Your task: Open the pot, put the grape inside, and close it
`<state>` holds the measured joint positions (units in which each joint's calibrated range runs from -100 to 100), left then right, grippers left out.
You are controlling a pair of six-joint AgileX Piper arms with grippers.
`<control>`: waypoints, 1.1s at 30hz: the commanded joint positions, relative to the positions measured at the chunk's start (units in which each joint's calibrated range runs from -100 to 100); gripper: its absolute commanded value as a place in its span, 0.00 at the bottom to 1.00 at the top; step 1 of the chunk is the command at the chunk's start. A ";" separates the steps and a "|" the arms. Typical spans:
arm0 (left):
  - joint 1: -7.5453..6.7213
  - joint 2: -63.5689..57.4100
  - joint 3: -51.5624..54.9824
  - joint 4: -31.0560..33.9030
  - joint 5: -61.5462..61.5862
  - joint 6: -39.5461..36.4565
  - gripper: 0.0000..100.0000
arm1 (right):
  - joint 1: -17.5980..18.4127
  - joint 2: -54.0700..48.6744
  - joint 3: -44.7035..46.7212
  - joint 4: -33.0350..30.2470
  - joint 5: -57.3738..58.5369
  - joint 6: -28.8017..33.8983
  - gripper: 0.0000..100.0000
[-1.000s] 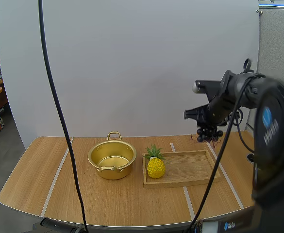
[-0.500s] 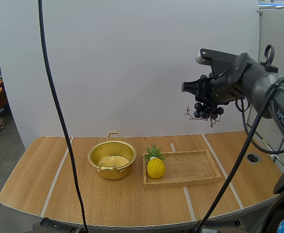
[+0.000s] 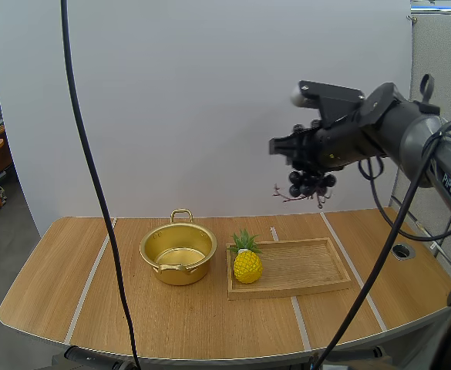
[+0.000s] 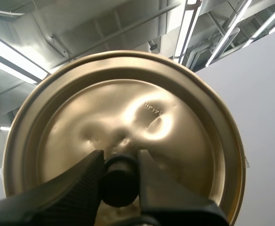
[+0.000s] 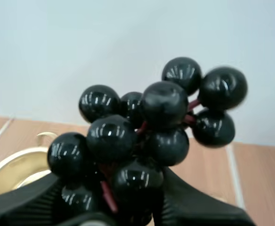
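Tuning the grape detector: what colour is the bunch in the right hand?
The grapes are glossy black; the right wrist view shows them best.

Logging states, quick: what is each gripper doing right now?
Left gripper: shut on the lid.
Right gripper: shut on the grape bunch, in the air.

lid point(image 4: 128, 108) rim cut off at the edge, knob point(image 4: 121, 181) half hidden in left claw point(image 4: 120, 160), pot point(image 5: 10, 172) mostly behind grapes point(image 5: 146, 127)

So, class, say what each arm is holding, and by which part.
Left jaws pinch the pot lid by its black knob. Right jaws clamp the grape bunch around its middle, among the grapes.
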<state>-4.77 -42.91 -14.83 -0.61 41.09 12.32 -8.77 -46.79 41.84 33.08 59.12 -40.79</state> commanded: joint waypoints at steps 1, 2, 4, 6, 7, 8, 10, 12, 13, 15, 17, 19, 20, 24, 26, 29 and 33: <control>-0.11 -0.33 -0.41 0.12 -1.92 -0.29 0.00 | 9.54 0.40 -0.13 -3.63 -7.25 -2.53 0.00; -0.11 -0.33 -0.41 0.12 -1.92 -0.29 0.00 | 10.83 0.73 -0.13 -5.07 -8.44 -1.26 0.00; -0.11 -0.33 -0.41 0.12 -1.92 -0.29 0.00 | 12.84 1.78 -0.13 -7.16 -8.71 0.31 0.11; -0.11 -0.33 -0.41 0.12 -1.92 -0.29 0.00 | 14.30 3.15 -0.13 -8.23 -8.27 0.40 0.24; -0.11 -0.33 -0.41 0.12 -1.92 -0.29 0.00 | 14.90 3.72 -0.13 -8.64 -8.27 0.40 0.28; -0.11 -0.33 -0.41 0.12 -1.92 -0.29 0.00 | 15.86 4.67 -0.13 -8.95 -8.27 0.40 0.35; -0.11 -0.33 -0.41 0.12 -1.92 -0.29 0.00 | 17.16 5.98 -0.13 -8.95 -8.27 0.18 0.38; -0.11 -0.33 -0.41 0.12 -1.92 -0.29 0.00 | 18.48 6.76 -0.13 -8.95 -8.27 0.18 0.38; -0.11 -0.33 -0.41 0.12 -1.92 -0.29 0.00 | 18.94 6.92 -0.13 -8.95 -8.45 0.18 0.37; -0.11 -0.33 -0.41 0.12 -1.92 -0.29 0.00 | 20.07 7.03 -0.13 -8.95 -9.07 0.18 0.32; -0.11 -0.33 -0.41 0.12 -1.92 -0.29 0.00 | 21.06 7.03 -0.13 -8.95 -9.94 0.18 0.21; -0.11 -0.33 -0.41 0.12 -1.92 -0.29 0.00 | 22.16 7.03 -0.13 -8.95 -11.12 0.18 0.01; -0.11 -0.33 -0.41 0.12 -1.92 -0.29 0.00 | 22.54 7.03 -0.13 -8.95 -11.59 0.18 0.00; -0.11 -0.33 -0.41 0.12 -1.92 -0.29 0.00 | 22.79 7.03 -0.13 -7.25 -12.77 0.18 0.00; -0.11 -0.33 -0.41 0.12 -1.92 -0.29 0.00 | 22.79 7.03 -0.13 -6.79 -13.64 0.18 0.00; -0.11 -0.33 -0.41 0.12 -1.92 -0.29 0.00 | 22.79 7.03 -0.13 -4.53 -14.03 0.28 0.00; -0.11 -0.33 -0.41 0.12 -1.92 -0.29 0.00 | 22.79 7.03 -0.13 -1.56 -14.84 0.28 0.00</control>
<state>-4.77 -42.91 -14.83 -0.61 41.09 12.32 13.98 -39.34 41.84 27.89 46.71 -40.44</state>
